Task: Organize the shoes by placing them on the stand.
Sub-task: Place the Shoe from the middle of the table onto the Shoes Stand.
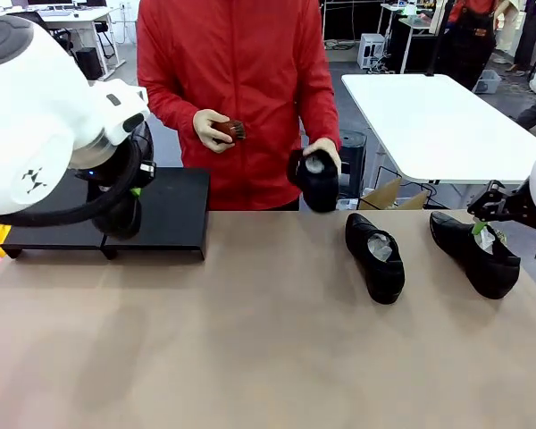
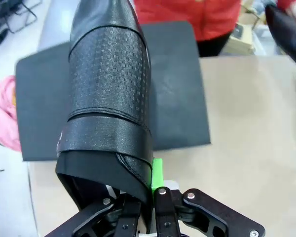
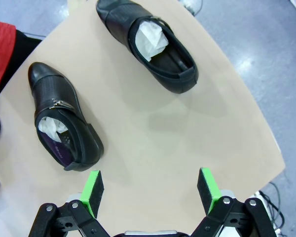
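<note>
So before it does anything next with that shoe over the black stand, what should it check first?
1. Grip: ok, left pincer is shut on the held shoe at its heel end.
2. Position: ok, held shoe hangs over the stand.
3. Landing spot: ok, the stand surface around it looks bare.
4. Height above the stand: cannot tell.
5. Person: ok, one hand holds a brush, the other hand another shoe, both away from the stand.
6. Right pincer: ok, open, above the table.

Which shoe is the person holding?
The raised shoe at the table's far edge; two lie flat at right, the fourth is gripped above the stand.
</note>
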Controlling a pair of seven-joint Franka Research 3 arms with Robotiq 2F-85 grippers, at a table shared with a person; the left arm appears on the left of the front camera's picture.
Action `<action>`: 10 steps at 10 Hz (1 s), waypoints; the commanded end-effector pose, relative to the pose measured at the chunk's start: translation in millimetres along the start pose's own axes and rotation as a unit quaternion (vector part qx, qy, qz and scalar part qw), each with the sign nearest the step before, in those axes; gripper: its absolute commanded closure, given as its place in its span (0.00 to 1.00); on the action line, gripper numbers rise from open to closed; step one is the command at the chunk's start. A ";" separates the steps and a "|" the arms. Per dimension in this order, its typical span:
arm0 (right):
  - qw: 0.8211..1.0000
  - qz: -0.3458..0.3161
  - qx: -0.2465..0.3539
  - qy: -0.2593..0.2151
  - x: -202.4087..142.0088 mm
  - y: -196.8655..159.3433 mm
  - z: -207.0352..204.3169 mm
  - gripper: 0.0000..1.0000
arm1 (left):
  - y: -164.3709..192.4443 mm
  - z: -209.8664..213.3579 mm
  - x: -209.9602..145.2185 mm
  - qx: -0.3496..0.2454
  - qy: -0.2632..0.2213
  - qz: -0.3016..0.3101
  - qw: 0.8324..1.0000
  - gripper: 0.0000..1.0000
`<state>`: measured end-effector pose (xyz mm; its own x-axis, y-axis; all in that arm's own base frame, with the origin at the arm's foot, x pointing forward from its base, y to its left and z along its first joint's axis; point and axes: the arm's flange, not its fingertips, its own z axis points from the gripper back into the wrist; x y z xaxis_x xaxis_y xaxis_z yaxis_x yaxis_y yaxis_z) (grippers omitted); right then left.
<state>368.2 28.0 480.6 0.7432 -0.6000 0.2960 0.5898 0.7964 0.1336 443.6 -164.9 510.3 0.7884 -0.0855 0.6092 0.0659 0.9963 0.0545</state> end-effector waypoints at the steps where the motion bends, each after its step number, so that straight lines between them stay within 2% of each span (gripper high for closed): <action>1: 1.000 0.003 -0.001 -0.002 -0.1 0.8 0.8 0.00 | -14.2 -33.8 30.8 0.030 -0.017 -0.001 0.999 1.00; 5: 1.000 0.003 -0.001 -0.002 -0.1 0.8 0.8 0.00 | -23.9 -94.8 42.6 0.062 0.010 -0.027 0.998 1.00; 10: 1.000 0.003 -0.001 -0.002 -0.1 0.8 0.8 0.00 | -17.9 -111.0 42.5 0.085 0.026 -0.032 0.996 1.00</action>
<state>368.2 28.0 480.6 0.7433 -0.6000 0.2959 0.5898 0.7965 0.1335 536.1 -182.7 446.1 0.8229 -0.1570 0.5461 0.0465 0.9765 0.2106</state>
